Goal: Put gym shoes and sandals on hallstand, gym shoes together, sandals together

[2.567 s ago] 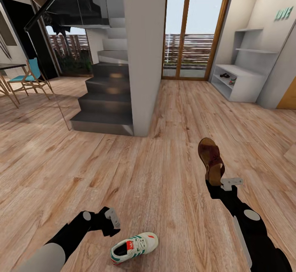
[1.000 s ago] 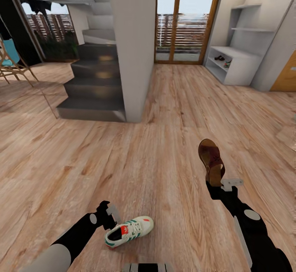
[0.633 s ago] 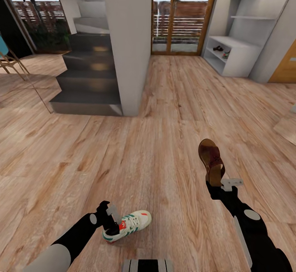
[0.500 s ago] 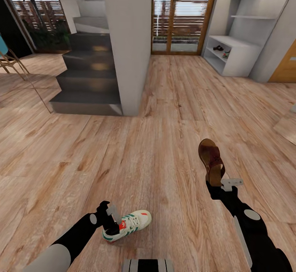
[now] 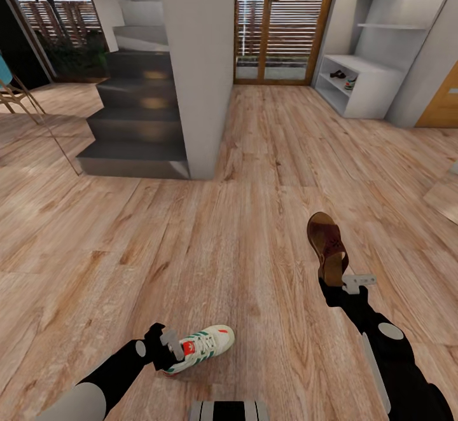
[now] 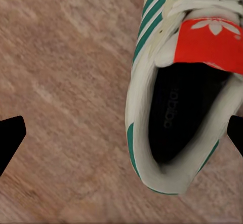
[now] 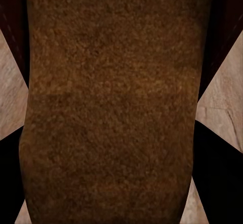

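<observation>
Low in the frame, the gym shoe (image 5: 202, 347) lies on the corridor floor (image 5: 254, 217) — heel touching the spread-open left gripper (image 5: 166, 349), toe pointing right; a sandal (image 5: 327, 248) is clamped by the right gripper (image 5: 335, 280).

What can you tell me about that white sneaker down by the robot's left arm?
The gym shoe is a white low sneaker with green side stripes, white laces, a red-orange tongue patch and a dark lining. It lies on the wood-plank floor, upright on its sole, heel toward the left pincer, whose open fingers straddle the heel in the wrist view without clearly gripping it.
</observation>
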